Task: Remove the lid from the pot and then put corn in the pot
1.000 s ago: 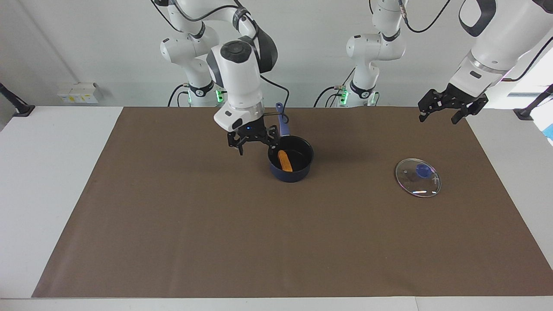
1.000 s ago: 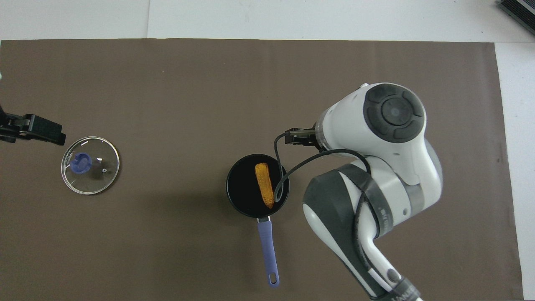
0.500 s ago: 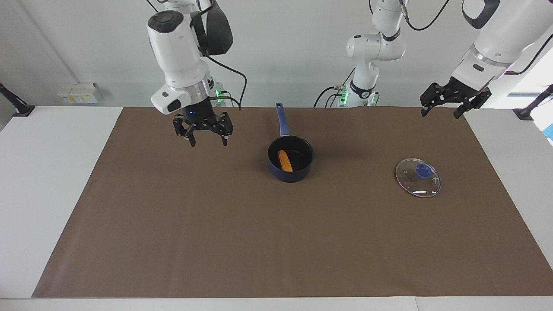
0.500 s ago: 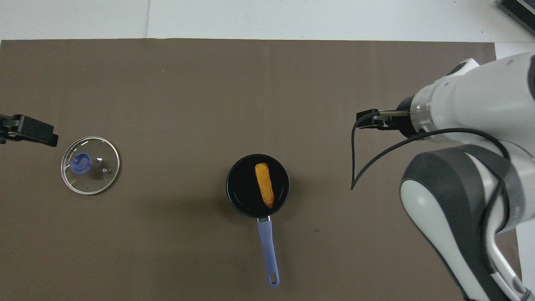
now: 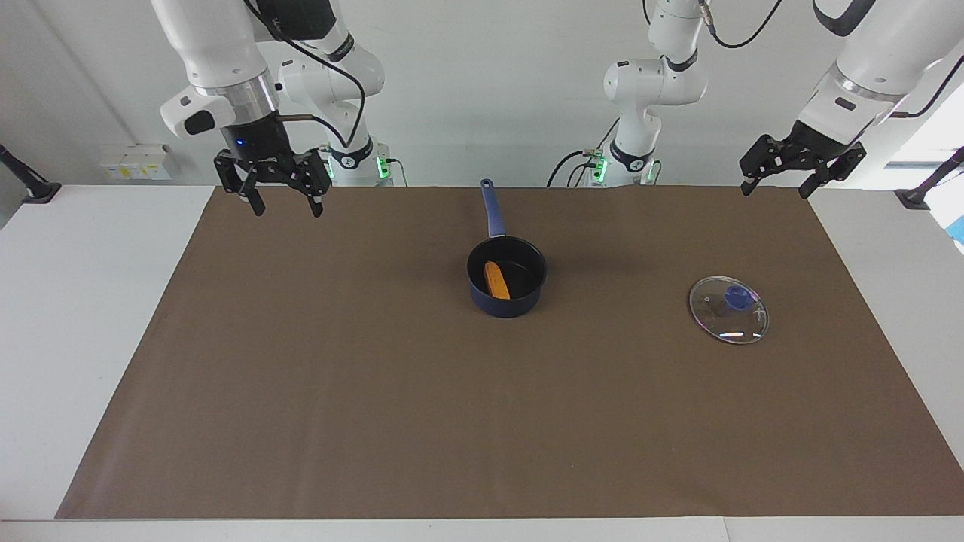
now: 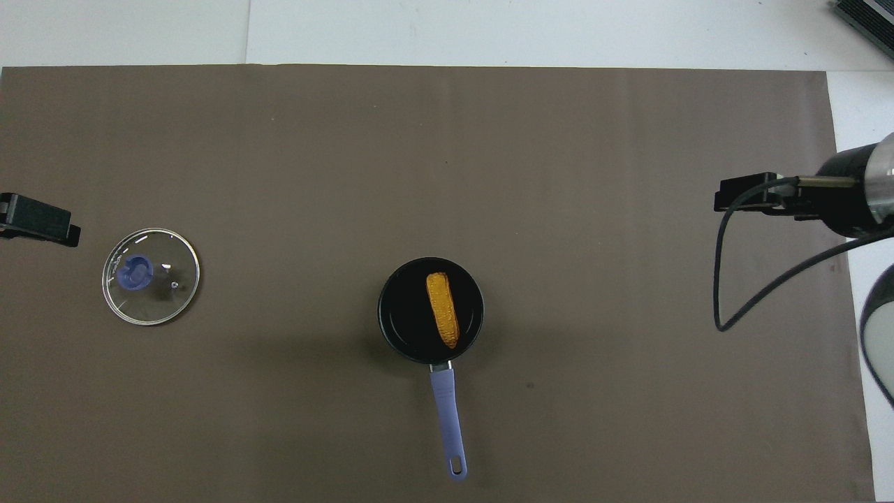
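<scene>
White glossy arms, grey joint bands, black fingers (image 5: 256, 202), black cables, green base lights.

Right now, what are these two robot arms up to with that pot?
Neither arm is handling anything. The yellow-orange corn cob lies inside the small navy-blue saucepan, and the round glass lid with a blue knob lies flat on the brown mat toward the left arm's end. The right gripper and left gripper hang open and empty above the mat's short ends.
</scene>
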`<state>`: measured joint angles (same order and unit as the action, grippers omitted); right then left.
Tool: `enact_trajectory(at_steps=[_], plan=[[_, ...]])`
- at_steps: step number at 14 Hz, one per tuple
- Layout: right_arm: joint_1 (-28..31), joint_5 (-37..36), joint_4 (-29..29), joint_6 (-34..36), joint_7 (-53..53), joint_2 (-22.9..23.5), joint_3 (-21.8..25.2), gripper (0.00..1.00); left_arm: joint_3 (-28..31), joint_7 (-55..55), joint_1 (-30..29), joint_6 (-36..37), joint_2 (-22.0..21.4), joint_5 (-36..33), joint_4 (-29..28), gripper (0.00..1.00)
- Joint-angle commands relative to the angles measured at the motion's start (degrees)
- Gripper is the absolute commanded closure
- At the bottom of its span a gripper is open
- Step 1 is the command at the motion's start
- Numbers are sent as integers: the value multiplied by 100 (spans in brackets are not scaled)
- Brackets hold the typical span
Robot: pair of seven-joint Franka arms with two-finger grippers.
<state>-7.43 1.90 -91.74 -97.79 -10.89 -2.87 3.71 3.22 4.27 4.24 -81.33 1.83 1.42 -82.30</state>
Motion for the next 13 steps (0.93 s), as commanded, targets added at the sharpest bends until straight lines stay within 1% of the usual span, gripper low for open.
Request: enact_trajectory(at_steps=[1, 4, 6, 9, 13], plan=[[250, -85, 314, 497, 218, -134, -55, 0, -5, 13, -99, 100, -60, -27, 4, 0], [365, -76, 297, 665, 762, -310, 24, 0, -5, 13, -90, 100, -60, -27, 4, 0], [391, -67, 288, 735, 737, -328, 95, 0, -5, 13, -99, 100, -60, -27, 4, 0], [400, -50, 297, 1262, 781, -372, 148, 0, -5, 13, -99, 100, -60, -27, 4, 0], [409, -76, 279, 1351, 798, -407, 165, 0, -5, 13, -99, 100, -60, -27, 4, 0]])
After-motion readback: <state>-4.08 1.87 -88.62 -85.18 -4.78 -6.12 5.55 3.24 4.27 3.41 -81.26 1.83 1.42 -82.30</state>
